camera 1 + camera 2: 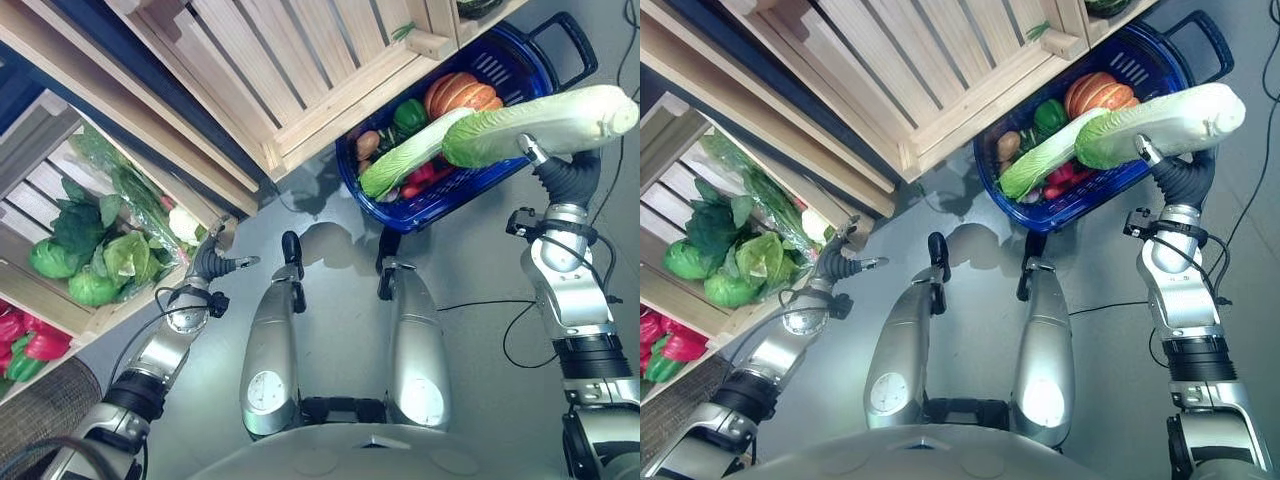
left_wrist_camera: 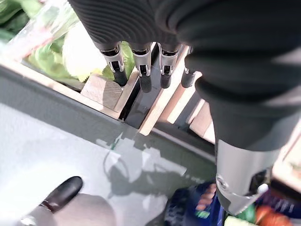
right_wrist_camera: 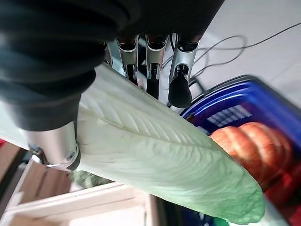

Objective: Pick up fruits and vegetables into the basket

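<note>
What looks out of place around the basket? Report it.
Nothing is spilled or damaged. The blue basket already holds one napa cabbage lying slantwise; the right hand holds a second napa cabbage over its rim, not yet in.

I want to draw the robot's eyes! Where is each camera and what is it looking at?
Left eye view, right eye view: on the head, looking down at both arms; right hand holds a napa cabbage over the blue basket.
Left wrist view: along the left hand at a wooden crate.
Right wrist view: along its fingers over the cabbage.
All views share the basket.
</note>
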